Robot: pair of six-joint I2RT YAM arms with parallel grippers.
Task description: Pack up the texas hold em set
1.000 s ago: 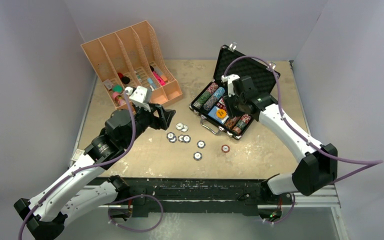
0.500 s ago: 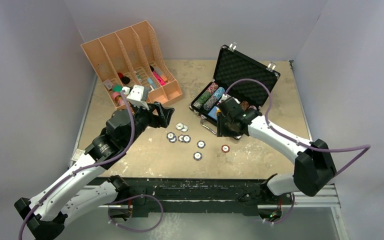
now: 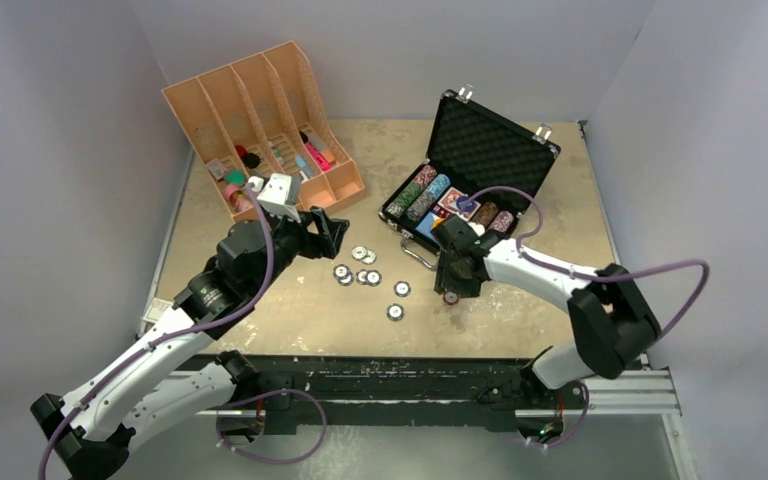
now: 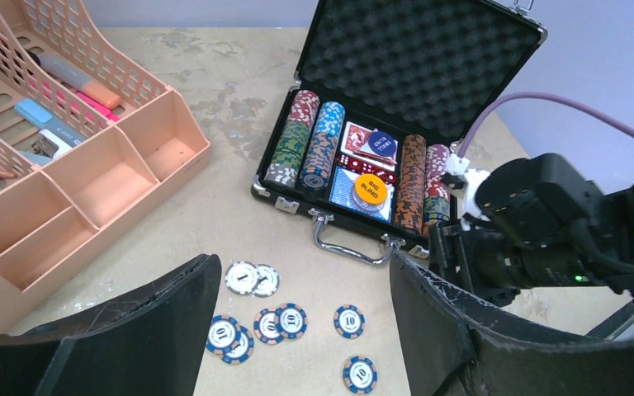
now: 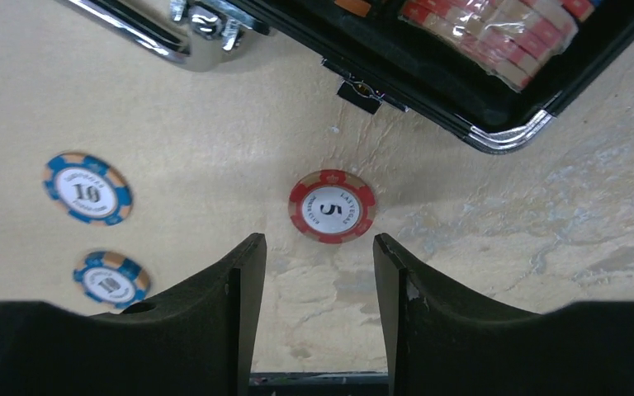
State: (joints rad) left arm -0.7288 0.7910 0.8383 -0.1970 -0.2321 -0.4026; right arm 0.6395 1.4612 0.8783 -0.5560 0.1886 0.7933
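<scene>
The black briefcase [image 3: 488,150] lies open at the back right, its foam lid up. Rows of striped chips [image 4: 314,153], card decks and an orange button [image 4: 371,189] sit inside. Several blue and white chips [image 3: 366,276] lie loose on the table in front of it. A red 5 chip [image 5: 332,206] lies flat near the case's front corner. My right gripper [image 5: 318,241] is open and low over the table, the red chip just beyond its fingertips. Over the loose chips, my left gripper [image 4: 304,264] hovers wide open and empty.
An orange slotted organiser [image 3: 260,120] with pens and markers stands at the back left. The case's chrome handle [image 4: 351,247] points toward the loose chips. The right arm [image 4: 545,223] reaches in beside the case. Grey walls close in three sides.
My right arm has swung from above the case down to the table by the red chip, and its jaws have widened slightly. The left arm has barely moved.
</scene>
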